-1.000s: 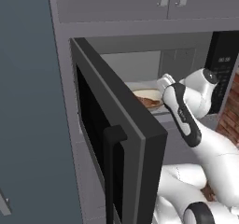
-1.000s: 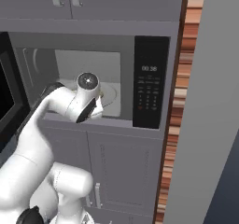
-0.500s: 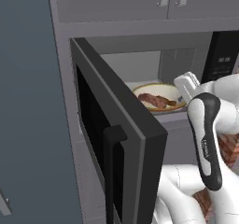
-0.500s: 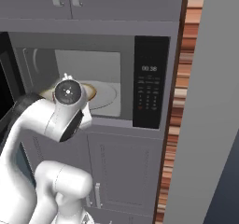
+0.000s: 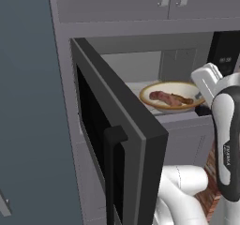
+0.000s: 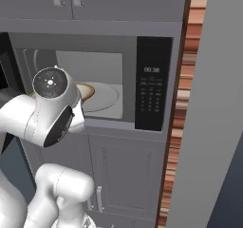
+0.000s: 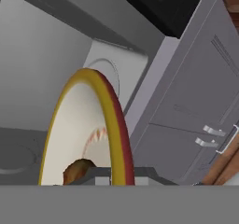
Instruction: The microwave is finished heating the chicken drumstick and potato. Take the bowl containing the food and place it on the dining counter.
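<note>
The small shallow cream-white bowl with a tan-gold rim (image 5: 171, 96) sits at the mouth of the built-in grey-framed microwave (image 6: 95, 84) with its black glass door (image 5: 112, 139) swung wide open toward the left, and the reddish-brown chicken drumstick (image 5: 165, 97) lies across the bowl's middle with its long axis running roughly left to right. The two-finger gripper (image 7: 114, 174) is clenched on the bowl's near right rim, as the hand view shows: the gold rim rises edge-on straight up from between the dark finger tips, with a brown lump of food (image 7: 77, 170) just inside the bowl beside them. The bowl therefore extends away from the gripper toward the left and into the pale grey cavity, so most of its weight hangs off one side of the pinch. In the left base view the bowl appears about level at the cavity's front lip; whether it is touching the floor of the cavity or lifted just clear cannot be told. The relation that matters next is the open door standing to the bowl's left: the way out seems to be straight back toward the robot, keeping the rim level so the food does not slide.
</note>
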